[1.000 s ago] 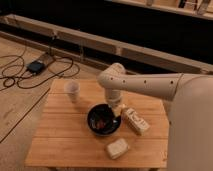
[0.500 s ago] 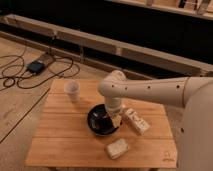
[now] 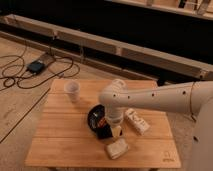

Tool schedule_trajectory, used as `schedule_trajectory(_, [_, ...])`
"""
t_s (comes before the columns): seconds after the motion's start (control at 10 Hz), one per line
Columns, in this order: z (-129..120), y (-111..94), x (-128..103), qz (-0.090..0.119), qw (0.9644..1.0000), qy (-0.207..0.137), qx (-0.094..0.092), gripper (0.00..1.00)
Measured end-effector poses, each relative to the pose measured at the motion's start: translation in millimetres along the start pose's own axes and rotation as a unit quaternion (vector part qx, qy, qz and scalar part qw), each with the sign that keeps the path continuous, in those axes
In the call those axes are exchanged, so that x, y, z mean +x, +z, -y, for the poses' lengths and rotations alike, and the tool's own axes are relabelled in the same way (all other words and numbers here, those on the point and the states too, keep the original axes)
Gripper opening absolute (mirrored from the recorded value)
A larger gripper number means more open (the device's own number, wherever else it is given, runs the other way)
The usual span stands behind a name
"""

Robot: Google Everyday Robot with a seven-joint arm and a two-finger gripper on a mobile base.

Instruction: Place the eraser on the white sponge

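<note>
White sponge: The white sponge lies near the front edge of the table, just on the near side of the fingers, with nothing on it yet.
Gripper: In the past second the gripper has come off the black bowl and down toward you. It now hangs between the bowl and the sponge.
Fingers: They look clamped on the eraser, a small dark block at their tips that has travelled along with them.
Eraser: It is held at the fingertips, close above the sponge's far corner and not yet touching it.
What this means for you: By this reading the carry is nearly done. What is left is a short move forward over the pad, a lowering and a release.
Black bowl: It sits just behind the fingers.
White carton: The white carton lies beside the fingers, on the picture's right, clear of their path.
White cup: The white cup stands well beyond the fingers, at the table's far corner.
Floor: Cables trail far behind.
</note>
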Motion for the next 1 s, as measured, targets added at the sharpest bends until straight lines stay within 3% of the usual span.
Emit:
schedule_trajectory(0.4, [-37.9,21.8,6.4,0.006,0.9987,0.05,-0.008,0.0])
schedule_trajectory(0.7, [-53.3,28.8,9.1,0.0,0.9976,0.069,-0.01,0.01])
schedule_trajectory(0.9, [-56.1,34.0,13.6,-0.007,0.997,0.077,-0.005,0.13])
schedule_trajectory(1.0, [-57.4,38.0,18.5,-0.014,0.9965,0.083,-0.002,0.26])
